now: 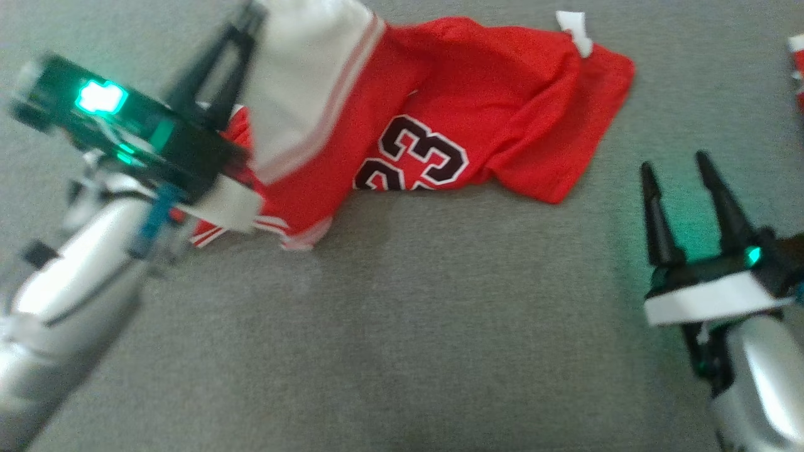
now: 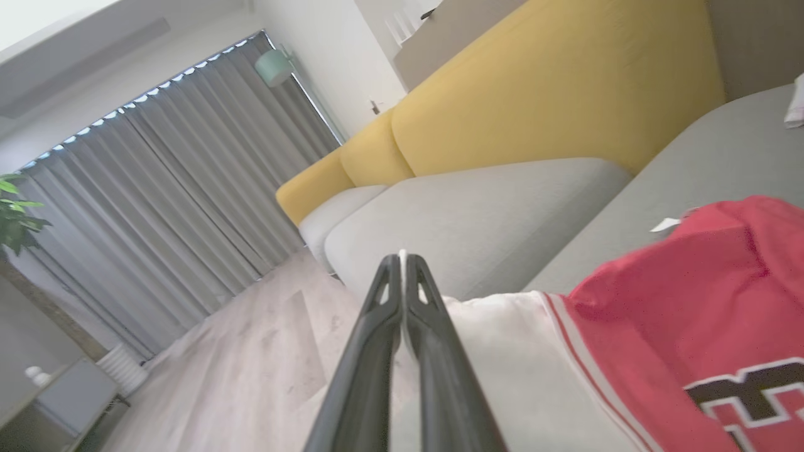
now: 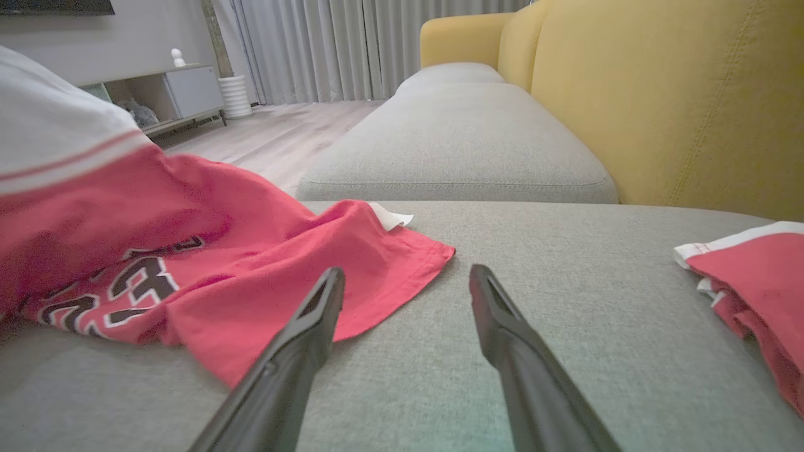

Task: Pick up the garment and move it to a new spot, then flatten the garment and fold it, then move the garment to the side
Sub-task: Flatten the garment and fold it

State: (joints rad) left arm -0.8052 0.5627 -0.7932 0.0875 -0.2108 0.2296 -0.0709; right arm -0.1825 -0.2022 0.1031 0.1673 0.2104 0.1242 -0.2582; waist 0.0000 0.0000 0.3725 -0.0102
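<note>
The garment (image 1: 477,113) is a red jersey with a black "23" and a white striped panel, lying crumpled across the far half of the grey sofa seat (image 1: 402,326). My left gripper (image 1: 253,14) is shut on the white panel, which rises off the seat at the garment's left end. In the left wrist view the two fingers (image 2: 402,258) press together with a sliver of white cloth between them, and the garment (image 2: 691,295) hangs to their right. My right gripper (image 1: 673,162) stands open over bare seat, to the right of the garment. Its spread fingers (image 3: 407,271) point past the garment's (image 3: 251,251) right end.
A second red and white piece of cloth (image 1: 796,69) lies at the seat's far right edge (image 3: 754,263). The yellow sofa back (image 3: 659,94) rises behind the seat. Another grey cushion (image 3: 458,138) adjoins it, with wooden floor (image 2: 251,351) and curtains beyond.
</note>
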